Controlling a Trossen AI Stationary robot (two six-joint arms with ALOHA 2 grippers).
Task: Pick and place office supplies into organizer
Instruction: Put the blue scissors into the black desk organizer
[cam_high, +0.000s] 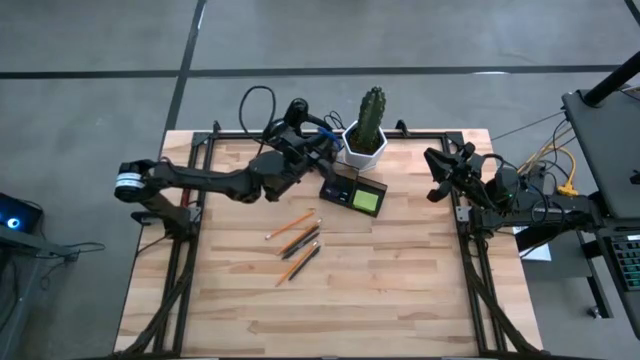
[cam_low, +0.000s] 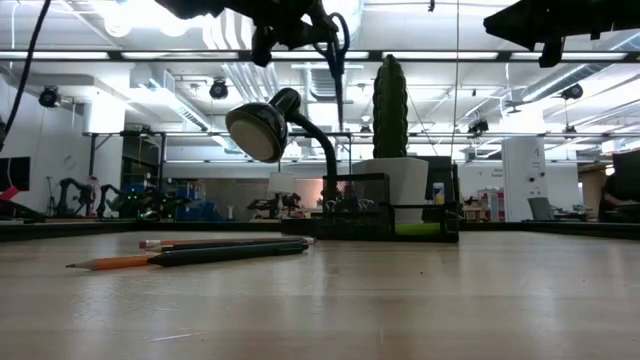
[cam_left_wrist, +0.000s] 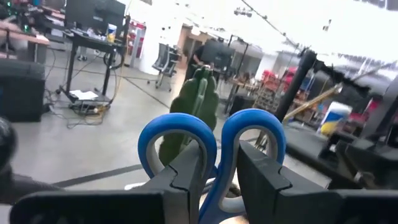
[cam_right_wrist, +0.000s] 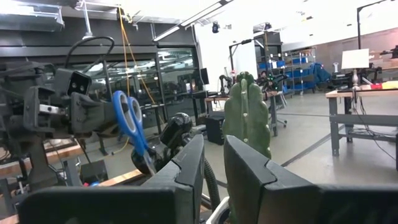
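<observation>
Blue-handled scissors are held in the air by my left gripper, which is shut on them beside the cactus pot, above the organizer's far left corner. In the right wrist view the scissors hang with the blades slanting down. The dark organizer stands on the table in front of the pot, with a lime-green sticky pad in its right part. Orange and dark pencils lie flat on the wood nearer the front. My right gripper waits shut over the table's right edge. My left gripper pinches the scissors between its two fingers where the two handle loops meet. Both blue loops stand out past the fingertips. The fingers come in about level from the table's left. The scissors are lifted clear, blades pointing down at a slant.
A black desk lamp and the tall cactus stand close to the held scissors at the far edge. Bare wood stretches in front of the pencils and to the right of the organizer.
</observation>
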